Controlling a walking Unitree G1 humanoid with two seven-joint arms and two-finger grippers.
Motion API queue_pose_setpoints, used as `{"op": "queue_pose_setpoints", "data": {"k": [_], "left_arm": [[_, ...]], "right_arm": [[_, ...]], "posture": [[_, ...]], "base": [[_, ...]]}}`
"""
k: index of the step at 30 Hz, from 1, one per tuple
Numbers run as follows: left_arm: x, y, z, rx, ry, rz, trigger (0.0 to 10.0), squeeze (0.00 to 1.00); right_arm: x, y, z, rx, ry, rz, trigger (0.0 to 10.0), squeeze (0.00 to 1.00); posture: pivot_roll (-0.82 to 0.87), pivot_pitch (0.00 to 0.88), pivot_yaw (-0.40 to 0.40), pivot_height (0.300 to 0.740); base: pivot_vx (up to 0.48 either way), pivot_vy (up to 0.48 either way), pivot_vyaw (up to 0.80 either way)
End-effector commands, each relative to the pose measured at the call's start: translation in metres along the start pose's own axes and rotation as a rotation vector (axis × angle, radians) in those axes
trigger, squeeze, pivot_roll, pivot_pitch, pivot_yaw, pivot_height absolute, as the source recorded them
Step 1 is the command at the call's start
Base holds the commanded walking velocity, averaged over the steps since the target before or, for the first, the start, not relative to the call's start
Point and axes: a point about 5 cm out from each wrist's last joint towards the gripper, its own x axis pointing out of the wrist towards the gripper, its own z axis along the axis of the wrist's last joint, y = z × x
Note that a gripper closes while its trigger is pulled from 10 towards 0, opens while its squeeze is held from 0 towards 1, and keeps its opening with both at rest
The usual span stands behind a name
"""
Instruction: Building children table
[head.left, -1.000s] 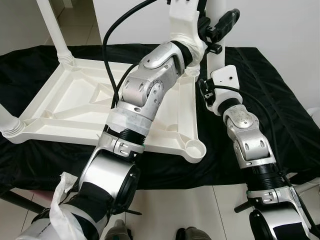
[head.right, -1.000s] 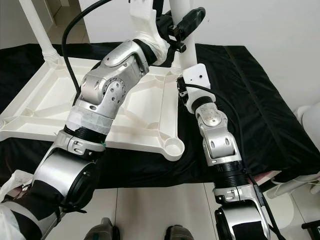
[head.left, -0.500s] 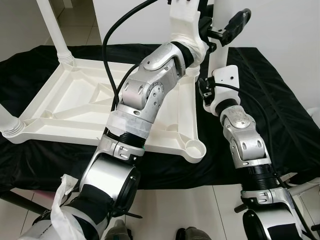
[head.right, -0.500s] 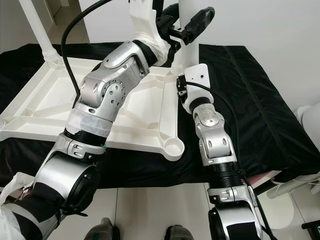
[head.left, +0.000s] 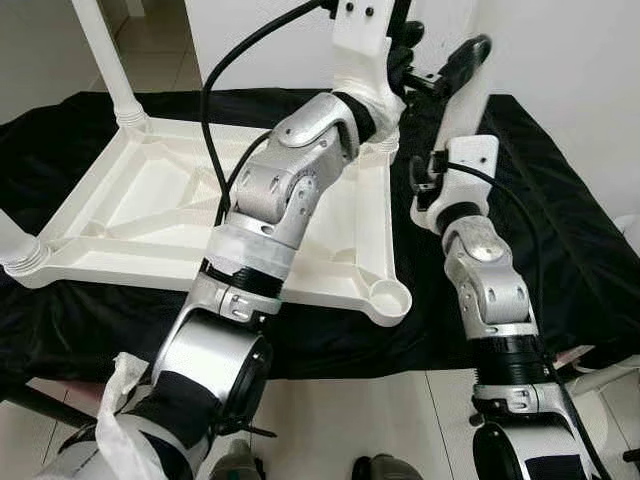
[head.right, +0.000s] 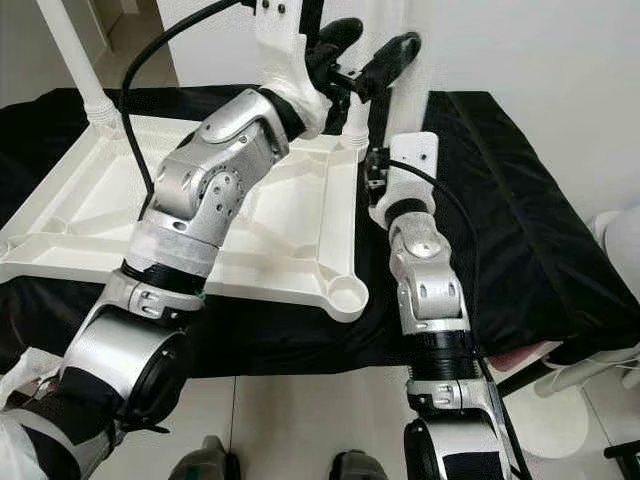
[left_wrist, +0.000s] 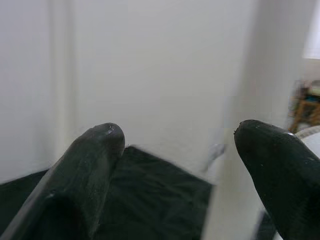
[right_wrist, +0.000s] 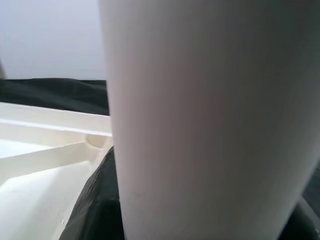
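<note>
**A:** Black cloth over the counter (head.left: 560, 230), white tabletop (head.left: 100, 250) flipped underside up on it. How far along, you reckon?

**B:** Past halfway, I'd say. Two legs are standing in the left-hand corners: far-left leg (head.left: 100, 50) and near-left leg (head.left: 12, 245). The near-right socket (head.left: 388, 297) is empty, nothing in it yet.

**A:** And the far-right corner?

**B:** That one's got its leg standing in it already. The fourth leg (right_wrist: 200, 125) is in hand, off to the right of the tabletop, leaning a bit, not plumb. Can't see its foot, bc the right arm blocks it.

**A:** Who's got hold of it?

**B:** The right claw (head.right: 385, 50). The leg sits right against the wrist cam, so it looks clamped on it.

**A:** Left claw?

**B:** The left claw (left_wrist: 177, 140) is up by the same leg, just beside it on the tabletop side, fingers (left_wrist: 100, 145) spread wide, gripping nothing. A blurry white shape close by one fingertip is prob the leg.

**A:** So what's left?

**B:** Straighten the 4th leg and press it home in the near-right socket, then turn the whole thing over. My guess only.
</note>
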Motion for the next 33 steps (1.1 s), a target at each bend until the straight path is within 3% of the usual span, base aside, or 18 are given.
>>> {"op": "queue_pose_setpoints", "data": {"k": [1,6,9,13,16,21,24,33], "left_arm": [[0.003,0.005,-0.004,0.011,0.047,0.088,10.0,0.00],[0.002,0.007,-0.011,0.033,0.078,0.094,10.0,0.00],[-0.005,0.013,-0.028,0.044,0.134,0.125,10.0,0.00],[-0.021,0.028,-0.044,0.035,0.195,0.188,10.0,0.00],[-0.033,0.044,-0.054,0.079,0.232,0.261,10.0,0.00],[-0.042,0.052,-0.062,0.086,0.244,0.304,10.0,0.00],[-0.057,0.066,-0.070,0.131,0.259,0.409,10.0,0.00],[-0.068,0.074,-0.075,0.152,0.244,0.473,10.0,0.00]], "right_arm": [[-0.002,-0.001,0.002,0.011,-0.003,-0.014,10.0,0.00],[-0.005,-0.002,0.000,0.015,0.003,-0.023,10.0,0.00],[-0.012,-0.006,-0.004,0.031,0.001,-0.059,10.0,0.00],[-0.023,-0.015,-0.009,0.065,-0.004,-0.129,10.0,0.00],[-0.031,-0.019,-0.012,0.079,-0.010,-0.153,10.0,0.00],[-0.037,-0.022,-0.016,0.062,-0.001,-0.167,10.0,0.00],[-0.047,-0.029,-0.020,0.052,-0.011,-0.199,10.0,0.00],[-0.053,-0.034,-0.022,0.045,-0.026,-0.212,10.0,0.00]], "posture": [[0.00,0.000,0.002,0.740],[0.00,0.000,0.002,0.740],[-0.01,0.014,0.004,0.740],[-0.01,0.036,0.006,0.740],[-0.02,0.041,0.011,0.740],[-0.02,0.038,0.016,0.740],[-0.02,0.027,0.022,0.740],[-0.02,0.011,0.020,0.740]], "base": [[0.000,0.000,0.00],[0.000,0.000,0.00],[0.000,0.000,0.00],[0.000,0.000,0.00],[0.000,0.000,0.00],[0.000,0.000,0.00],[0.000,0.000,0.00],[0.000,0.000,0.00]]}}
